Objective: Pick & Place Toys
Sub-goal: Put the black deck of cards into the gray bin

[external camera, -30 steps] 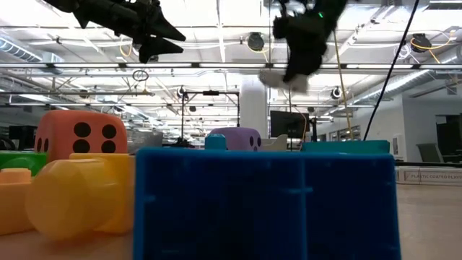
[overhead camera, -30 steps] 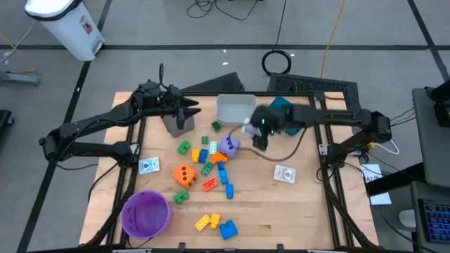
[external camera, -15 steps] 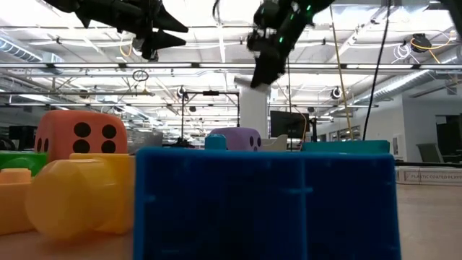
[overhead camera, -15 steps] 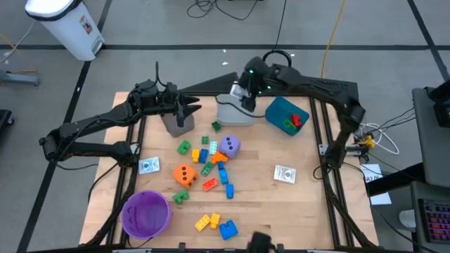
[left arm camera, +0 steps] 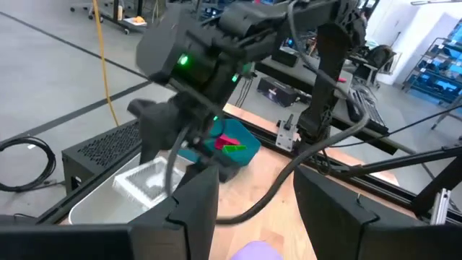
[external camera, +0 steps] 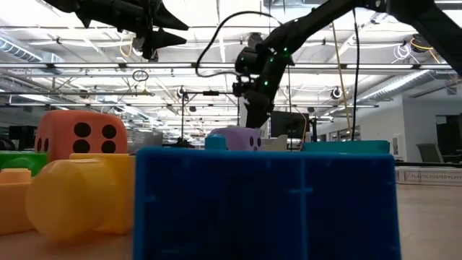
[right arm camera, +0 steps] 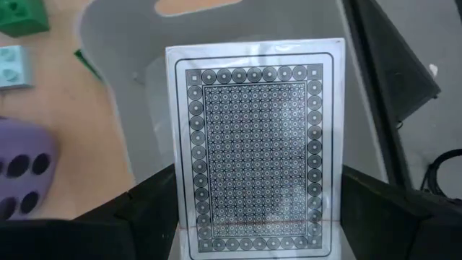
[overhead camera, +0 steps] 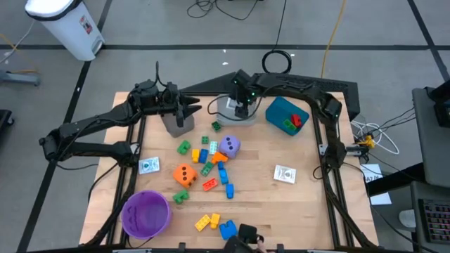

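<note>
No txt legible; right pincer (right arm camera: 256, 217) grips patterned card (right arm camera: 256, 137) over white bin (right arm camera: 130, 87).

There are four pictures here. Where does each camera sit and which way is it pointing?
High view: above the table, looking straight down; both arms show, right hand over the white bin.
Low view: at tabletop height, looking level past a blue brick; arms enter from above.
Left wrist view: on the left arm, past its own hand, toward the right arm.
Right wrist view: on the right arm, looking down at a patterned card between its fingers.
Shared: purple die in high, low and right wrist views.
</note>
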Robot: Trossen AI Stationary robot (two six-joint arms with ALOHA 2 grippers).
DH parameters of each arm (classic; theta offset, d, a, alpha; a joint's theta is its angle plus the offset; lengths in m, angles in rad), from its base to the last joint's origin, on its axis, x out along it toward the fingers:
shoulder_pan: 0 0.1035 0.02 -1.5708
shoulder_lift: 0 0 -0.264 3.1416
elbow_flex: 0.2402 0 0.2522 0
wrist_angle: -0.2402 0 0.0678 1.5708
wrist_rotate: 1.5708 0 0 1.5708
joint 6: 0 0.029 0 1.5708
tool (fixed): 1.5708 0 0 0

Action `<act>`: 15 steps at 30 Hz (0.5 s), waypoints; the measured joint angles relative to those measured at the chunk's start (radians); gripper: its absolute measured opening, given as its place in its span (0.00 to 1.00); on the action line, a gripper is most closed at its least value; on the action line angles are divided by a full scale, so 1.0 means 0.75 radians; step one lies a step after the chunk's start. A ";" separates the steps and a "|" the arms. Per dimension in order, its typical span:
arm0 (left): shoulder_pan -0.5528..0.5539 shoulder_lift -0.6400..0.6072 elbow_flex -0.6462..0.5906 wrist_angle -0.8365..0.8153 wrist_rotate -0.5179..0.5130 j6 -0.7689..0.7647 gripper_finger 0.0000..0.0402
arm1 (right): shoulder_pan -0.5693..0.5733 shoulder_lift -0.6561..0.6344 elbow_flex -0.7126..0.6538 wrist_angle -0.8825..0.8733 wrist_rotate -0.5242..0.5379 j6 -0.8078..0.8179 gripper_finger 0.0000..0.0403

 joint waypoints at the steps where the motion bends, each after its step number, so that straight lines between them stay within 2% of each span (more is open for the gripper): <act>1: 0.000 0.000 0.000 0.000 0.000 0.000 0.47 | 0.000 0.012 0.000 -0.003 0.000 0.000 0.74; 7: 0.000 0.000 0.000 -0.007 0.000 0.002 0.47 | 0.002 0.030 -0.007 -0.017 -0.007 -0.010 0.74; 15: 0.000 0.000 0.000 -0.012 0.000 0.018 0.47 | 0.030 0.031 -0.112 0.032 -0.028 -0.024 0.74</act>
